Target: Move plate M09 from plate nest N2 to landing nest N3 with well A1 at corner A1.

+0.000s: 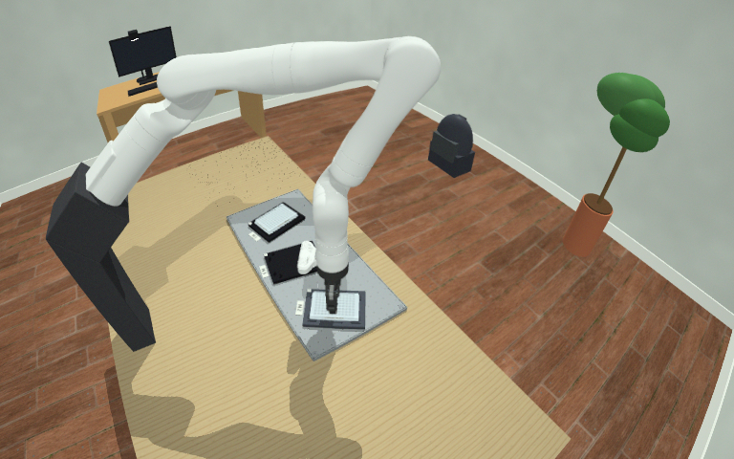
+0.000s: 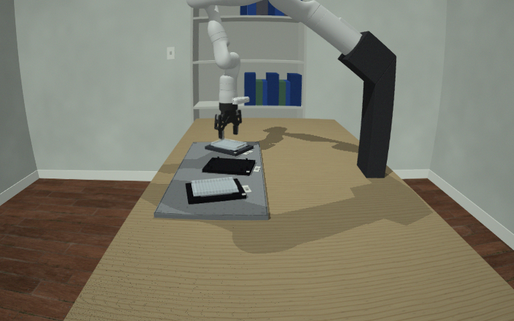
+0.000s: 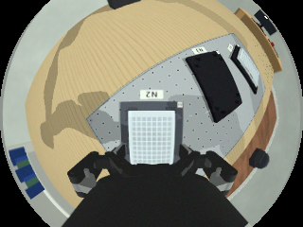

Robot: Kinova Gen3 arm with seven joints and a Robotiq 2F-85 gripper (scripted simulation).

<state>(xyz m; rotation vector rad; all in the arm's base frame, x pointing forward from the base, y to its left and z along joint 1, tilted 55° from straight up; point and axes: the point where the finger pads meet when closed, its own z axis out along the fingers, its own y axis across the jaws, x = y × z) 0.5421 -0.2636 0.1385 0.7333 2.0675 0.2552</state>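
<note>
A clear well plate, M09 (image 1: 338,306), lies flat on its dark nest N2 (image 3: 151,134) at one end of the grey base plate (image 1: 313,271). The nest's label N2 (image 3: 151,95) shows in the wrist view. My gripper (image 2: 227,130) (image 3: 151,150) hangs straight above this plate, open and empty, with its fingers spread on either side of the plate's width and a gap above the plate. The black landing nest N3 (image 1: 285,263) in the middle is empty. Plate M06 (image 1: 276,218) lies on nest N1 at the other end.
The arm's dark pedestal (image 2: 373,110) stands at the table's side. A bookshelf (image 2: 249,56) stands behind the table. A plant (image 1: 622,157), a desk with a monitor (image 1: 143,54) and a dark object (image 1: 453,144) stand on the floor, well away.
</note>
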